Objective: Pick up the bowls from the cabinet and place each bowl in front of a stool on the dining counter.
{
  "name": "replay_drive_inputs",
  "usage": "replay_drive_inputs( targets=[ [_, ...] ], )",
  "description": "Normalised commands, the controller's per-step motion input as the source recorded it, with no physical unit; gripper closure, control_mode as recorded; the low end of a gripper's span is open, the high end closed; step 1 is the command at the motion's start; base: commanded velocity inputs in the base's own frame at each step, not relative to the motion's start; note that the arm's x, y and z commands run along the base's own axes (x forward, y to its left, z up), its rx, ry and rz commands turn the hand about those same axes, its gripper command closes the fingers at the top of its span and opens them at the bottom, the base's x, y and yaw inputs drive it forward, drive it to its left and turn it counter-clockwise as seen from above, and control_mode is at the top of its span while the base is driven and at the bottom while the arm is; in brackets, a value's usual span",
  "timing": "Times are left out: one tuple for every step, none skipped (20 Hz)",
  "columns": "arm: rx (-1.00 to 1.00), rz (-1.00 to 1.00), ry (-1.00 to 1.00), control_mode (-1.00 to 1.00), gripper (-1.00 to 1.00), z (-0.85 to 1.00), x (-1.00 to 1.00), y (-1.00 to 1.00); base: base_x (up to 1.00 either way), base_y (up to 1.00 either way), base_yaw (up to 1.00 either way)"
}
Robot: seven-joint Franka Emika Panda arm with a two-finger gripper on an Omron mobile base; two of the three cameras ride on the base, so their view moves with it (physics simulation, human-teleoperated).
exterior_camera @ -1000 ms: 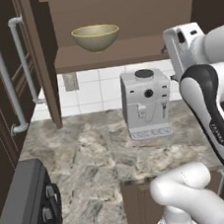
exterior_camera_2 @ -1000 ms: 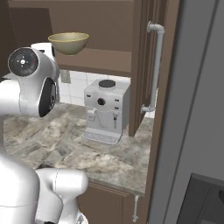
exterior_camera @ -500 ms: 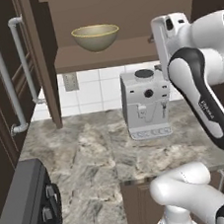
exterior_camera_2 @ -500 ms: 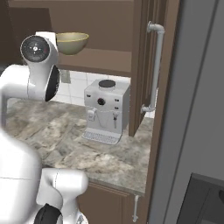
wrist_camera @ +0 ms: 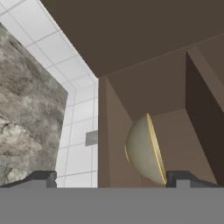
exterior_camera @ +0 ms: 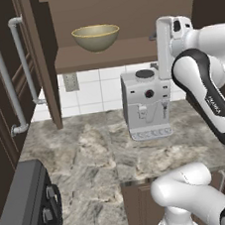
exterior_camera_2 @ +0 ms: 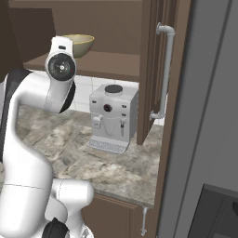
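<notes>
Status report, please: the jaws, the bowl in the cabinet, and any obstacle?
Jaws open, holding nothing. Olive-beige bowl upright on the cabinet shelf, untouched. Coffee machine stands below the shelf, on the worktop; cabinet doors open.

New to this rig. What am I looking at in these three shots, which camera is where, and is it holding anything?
It is a rendered kitchen with a white robot arm on a base that can drive. Two pictures come from cameras on the base, behind the arm to its left and right. The third comes from a camera on the hand, so it is rolled sideways.

An open wall cabinet holds a pale olive bowl on its shelf. Below, a coffee machine stands on the marbled worktop, against the white tiled wall.

The gripper is raised to shelf height, to the right of the bowl, and points toward it. Its jaws stand wide open and hold nothing; in the hand view the bowl sits just ahead of the finger tips.
</notes>
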Motion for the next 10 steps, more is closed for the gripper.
replay_drive_inputs(
  targets=[
    [-0.06, 0.00, 0.00, -1.00, -1.00, 0.13, 0.26, 0.00, 0.00, 0.00, 0.00],
    [-0.07, 0.00, 0.02, -1.00, -1.00, 0.19, 0.32, 0.00, 0.00, 0.00, 0.00],
    [-0.14, 0.00, 0.02, -1.00, -1.00, 0.26, 0.33, 0.04, 0.00, 0.00, 0.00],
    [-0.17, 0.00, 0.04, -1.00, -1.00, 0.37, 0.30, 0.02, 0.00, 0.00, 0.00],
    [-0.14, 0.00, 0.09, -1.00, -1.00, 0.45, 0.31, 0.00, 0.00, 0.00, 0.00],
    [-0.15, 0.00, 0.11, -1.00, -1.00, 0.53, 0.30, 0.00, 0.00, 0.00, 0.00],
    [-0.15, 0.00, 0.13, -1.00, -1.00, 0.39, 0.34, 0.00, 0.00, 0.00, 0.00],
    [-0.09, 0.00, 0.09, -1.00, -1.00, 0.22, 0.33, 0.00, 0.00, 0.00, 0.00],
    [0.00, 0.00, 0.05, -1.00, -1.00, 0.00, 0.31, 0.00, 0.00, 0.00, 0.00],
    [0.00, 0.00, 0.06, -1.00, -1.00, 0.00, 0.31, 0.00, 0.00, 0.00, 0.00]
  ],
)
